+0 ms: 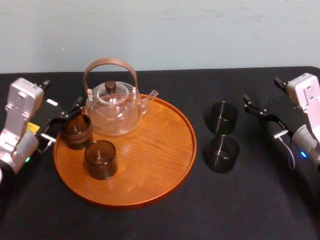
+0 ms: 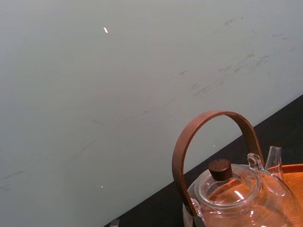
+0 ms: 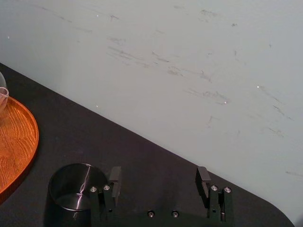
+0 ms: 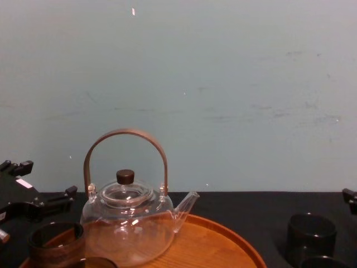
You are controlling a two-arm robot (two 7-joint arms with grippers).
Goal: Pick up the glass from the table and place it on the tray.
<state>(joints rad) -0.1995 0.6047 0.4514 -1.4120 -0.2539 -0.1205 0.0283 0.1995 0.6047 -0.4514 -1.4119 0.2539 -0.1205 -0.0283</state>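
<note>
The round orange-brown wooden tray (image 1: 150, 165) holds a glass teapot (image 1: 112, 107) and two dark glasses. One glass (image 1: 100, 159) stands toward the tray's front left. The other (image 1: 76, 131) stands at its left rim, close to my raised left gripper (image 1: 65, 121), whose fingers are spread wide with nothing between them. Two more dark glasses stand on the black table right of the tray, a far one (image 1: 222, 117) and a near one (image 1: 222, 153). My right gripper (image 3: 158, 182) is open just right of the far glass (image 3: 75, 189), with nothing between its fingers.
The teapot's tall brown handle (image 2: 208, 137) rises close to the left gripper. A pale wall runs along the back edge of the black table (image 1: 250, 210). Bare tray surface lies to the right of the teapot and the glasses.
</note>
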